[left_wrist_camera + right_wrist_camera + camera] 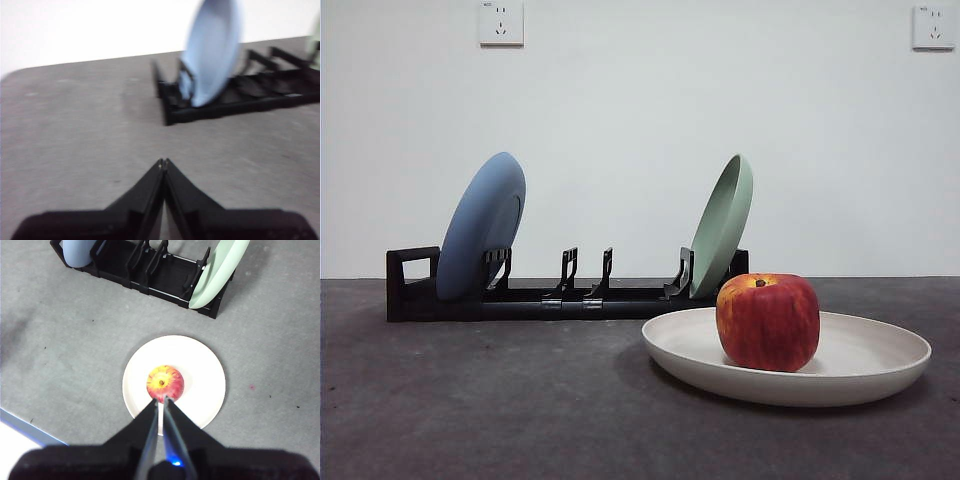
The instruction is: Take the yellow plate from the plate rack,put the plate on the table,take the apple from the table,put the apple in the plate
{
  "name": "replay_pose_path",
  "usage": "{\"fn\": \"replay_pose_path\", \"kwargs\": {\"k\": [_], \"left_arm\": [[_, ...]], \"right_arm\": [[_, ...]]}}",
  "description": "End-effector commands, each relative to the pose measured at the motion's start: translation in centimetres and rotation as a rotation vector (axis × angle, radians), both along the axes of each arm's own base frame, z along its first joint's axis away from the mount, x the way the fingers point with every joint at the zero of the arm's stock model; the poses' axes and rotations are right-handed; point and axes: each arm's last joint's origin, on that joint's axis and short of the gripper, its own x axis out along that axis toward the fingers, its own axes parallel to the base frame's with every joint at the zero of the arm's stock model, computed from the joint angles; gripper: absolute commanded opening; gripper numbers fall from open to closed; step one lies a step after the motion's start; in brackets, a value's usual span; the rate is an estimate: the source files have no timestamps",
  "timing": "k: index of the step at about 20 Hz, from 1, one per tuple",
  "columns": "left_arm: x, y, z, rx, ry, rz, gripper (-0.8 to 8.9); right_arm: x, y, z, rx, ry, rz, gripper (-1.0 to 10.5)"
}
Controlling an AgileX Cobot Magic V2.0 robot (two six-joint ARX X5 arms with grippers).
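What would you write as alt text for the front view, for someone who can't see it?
A red apple sits in a wide cream plate on a dark grey table. Behind stands a long black plate rack holding a blue plate near its handle end and a pale green plate at the other end.

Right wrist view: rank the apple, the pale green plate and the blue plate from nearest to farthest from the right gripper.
1. apple, on the yellow plate, just beyond the right gripper.
2. pale green plate, at the plate rack's near end.
3. blue plate, far end.
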Motion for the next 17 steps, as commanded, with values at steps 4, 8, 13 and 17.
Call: {"fn": "replay_pose_path", "kwargs": {"k": [4, 8, 13, 17], "left_arm": [[0.04, -0.01, -0.30, -0.018, 0.004, 0.029, -0.04], [0.09, -0.15, -0.32, -0.025, 0.009, -0.020, -0.03], [0.12, -0.15, -0.37, -0.026, 0.016, -0.020, -0.03], [0.13, -0.15, -0.39, -0.026, 0.017, -0.020, -0.03]], "right_arm": [[-0.01, -0.01, -0.18, -0.022, 0.010, -0.001, 0.2], [-0.01, -0.01, -0.17, -0.022, 0.009, -0.001, 0.2], [-0.01, -0.01, -0.17, -0.022, 0.009, -0.001, 0.2], [0.05, -0.39, -0.02, -0.041, -0.020, -0.033, 0.2]]}}
